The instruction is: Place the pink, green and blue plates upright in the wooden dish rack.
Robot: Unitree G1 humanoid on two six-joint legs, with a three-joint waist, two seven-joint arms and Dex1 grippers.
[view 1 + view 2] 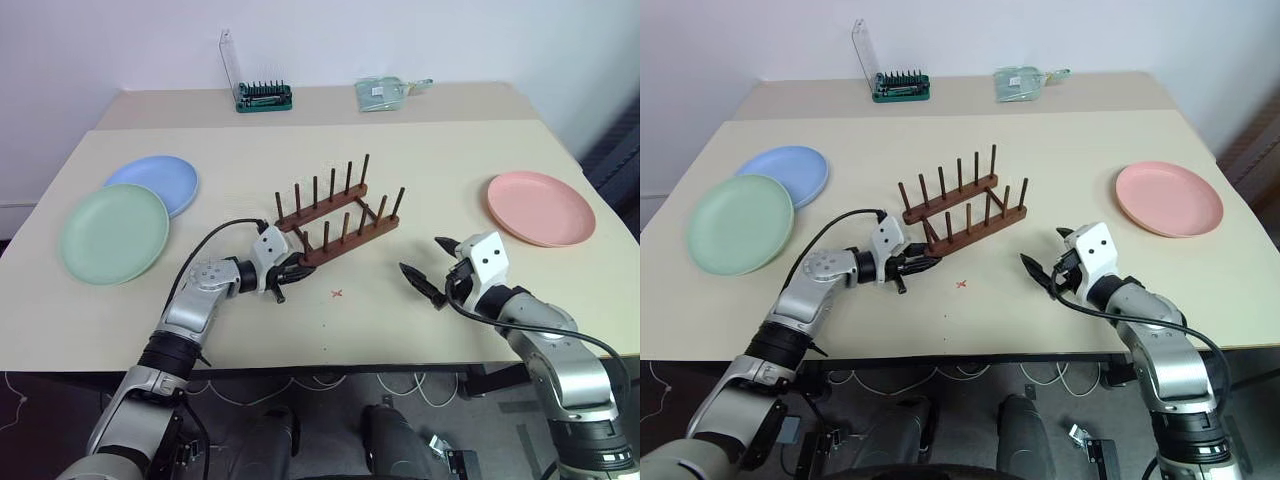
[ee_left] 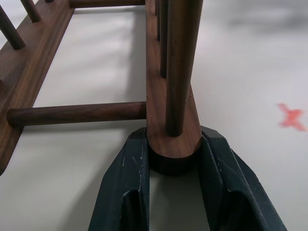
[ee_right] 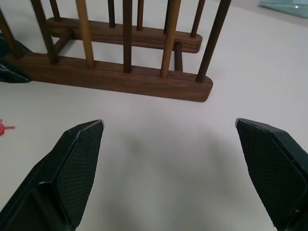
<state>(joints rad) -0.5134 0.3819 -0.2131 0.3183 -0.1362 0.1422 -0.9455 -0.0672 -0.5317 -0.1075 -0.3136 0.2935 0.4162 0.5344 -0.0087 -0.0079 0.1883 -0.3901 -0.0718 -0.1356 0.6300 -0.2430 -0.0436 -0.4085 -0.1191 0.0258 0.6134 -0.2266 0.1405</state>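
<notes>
Beige table [image 1: 420,160] carries the wooden dish rack [image 1: 338,215] mid-surface — left gripper [image 2: 174,159] clamps its near rail end, right gripper [image 1: 428,266] gapes wide nearby. Green plate [image 1: 114,234] overlaps blue plate [image 1: 155,183] at left; pink plate [image 1: 540,207] right — tool holder [image 1: 262,96] behind.

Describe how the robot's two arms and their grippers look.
Both arms are silver-grey metal with black joints and a black cable looping along each forearm. Each wrist ends in a white boxy block. The left gripper and right gripper have two tapered black jaws; the right fingers show cross-hatched pads.
</notes>
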